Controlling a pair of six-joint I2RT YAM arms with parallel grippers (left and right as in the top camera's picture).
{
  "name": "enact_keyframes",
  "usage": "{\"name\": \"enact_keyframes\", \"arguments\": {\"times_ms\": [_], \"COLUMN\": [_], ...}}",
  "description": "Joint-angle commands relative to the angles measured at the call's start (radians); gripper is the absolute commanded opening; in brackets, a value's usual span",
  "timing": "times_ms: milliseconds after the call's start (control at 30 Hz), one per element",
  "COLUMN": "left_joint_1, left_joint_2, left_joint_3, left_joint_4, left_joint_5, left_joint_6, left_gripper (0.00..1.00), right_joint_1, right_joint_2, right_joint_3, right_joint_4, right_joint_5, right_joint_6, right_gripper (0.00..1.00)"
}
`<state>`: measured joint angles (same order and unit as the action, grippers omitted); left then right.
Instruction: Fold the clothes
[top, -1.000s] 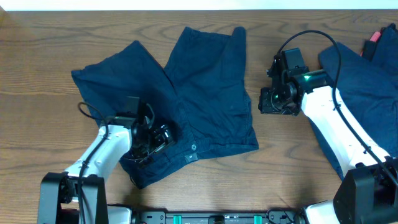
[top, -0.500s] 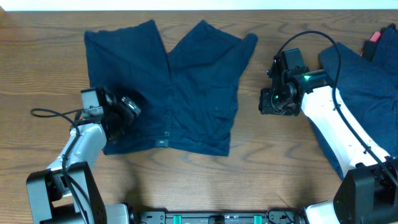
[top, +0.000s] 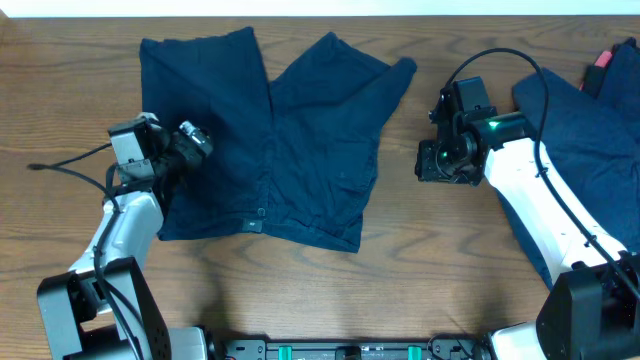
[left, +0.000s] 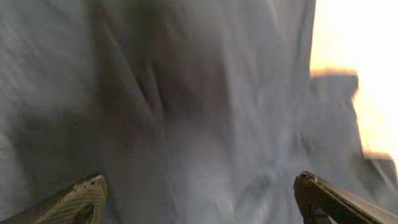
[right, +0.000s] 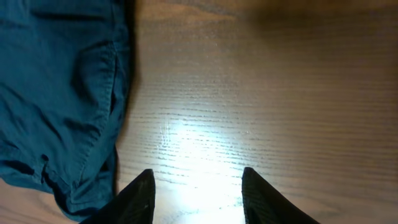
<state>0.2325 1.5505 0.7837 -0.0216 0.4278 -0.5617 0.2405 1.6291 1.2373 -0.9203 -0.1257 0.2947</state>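
Observation:
Dark navy shorts (top: 290, 140) lie spread flat on the wooden table, legs pointing to the far edge and waistband toward me. My left gripper (top: 197, 143) hovers over the left leg of the shorts. In the blurred left wrist view its jaws (left: 199, 193) are wide open with only fabric (left: 205, 112) beyond them. My right gripper (top: 437, 162) is open and empty over bare wood, just right of the shorts. In the right wrist view its fingers (right: 198, 186) frame the table, with the shorts' edge (right: 56, 81) at the left.
More dark blue clothing (top: 590, 110) is heaped at the right side of the table (top: 450, 260), partly under my right arm. A small red object (top: 602, 57) lies at the far right edge.
The left gripper dragged the shorts up and left, spreading them flatter, then moved up along the left leg. The right arm has not moved.

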Motion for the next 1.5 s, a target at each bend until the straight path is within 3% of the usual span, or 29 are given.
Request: {"name": "enact_keyframes", "arguments": {"times_ms": [0, 133, 233, 400, 600, 867, 933, 1000, 1100, 1167, 1300, 1467], "left_joint_1": [-0.042, -0.147, -0.229, -0.333, -0.400, -0.402, -0.402, -0.402, -0.401, -0.396, -0.359, -0.243], "left_joint_2": [-0.036, -0.035, -0.035, -0.035, -0.035, -0.035, -0.035, -0.035, -0.035, -0.035, -0.035, -0.035], "left_joint_3": [0.015, 0.012, 0.005, -0.018, -0.057, -0.062, -0.062, -0.062, -0.062, -0.062, -0.062, -0.048], "left_joint_4": [-0.122, -0.334, -0.396, -0.473, -0.479, -0.477, -0.464, -0.451, -0.435, -0.422, -0.372, -0.216], "left_joint_5": [0.197, 0.216, 0.215, 0.116, -0.008, -0.124, -0.150, -0.186, -0.272, -0.330, -0.427, -0.473], "left_joint_6": [0.022, 0.035, 0.027, -0.172, -0.342, -0.380, -0.379, -0.379, -0.379, -0.378, -0.334, -0.169], "left_gripper": [0.98, 0.98, 0.98, 0.98, 0.98, 1.00, 0.93, 0.77, 0.38, 0.06, 0.06, 0.06], "right_joint_1": [-0.011, -0.011, -0.011, -0.011, -0.011, -0.011, -0.011, -0.011, -0.011, -0.011, -0.011, -0.011], "right_joint_2": [-0.008, -0.008, -0.008, -0.008, -0.008, -0.008, -0.008, -0.008, -0.008, -0.008, -0.008, -0.008], "right_joint_3": [0.011, 0.011, 0.011, 0.011, 0.011, 0.011, 0.011, 0.011, 0.011, 0.011, 0.011, 0.011], "right_joint_4": [0.010, 0.020, 0.019, 0.012, 0.008, 0.008, 0.008, 0.008, 0.006, 0.003, -0.007, -0.007], "right_joint_5": [0.006, 0.006, 0.006, 0.006, 0.006, 0.006, 0.006, 0.006, 0.006, 0.006, 0.006, 0.006], "right_joint_6": [-0.014, -0.014, -0.014, -0.015, -0.015, -0.015, -0.015, -0.015, -0.015, -0.015, -0.015, -0.014], "right_gripper": [0.45, 0.45, 0.45, 0.46, 0.46, 0.46, 0.46, 0.46, 0.46, 0.46, 0.46, 0.46]}}
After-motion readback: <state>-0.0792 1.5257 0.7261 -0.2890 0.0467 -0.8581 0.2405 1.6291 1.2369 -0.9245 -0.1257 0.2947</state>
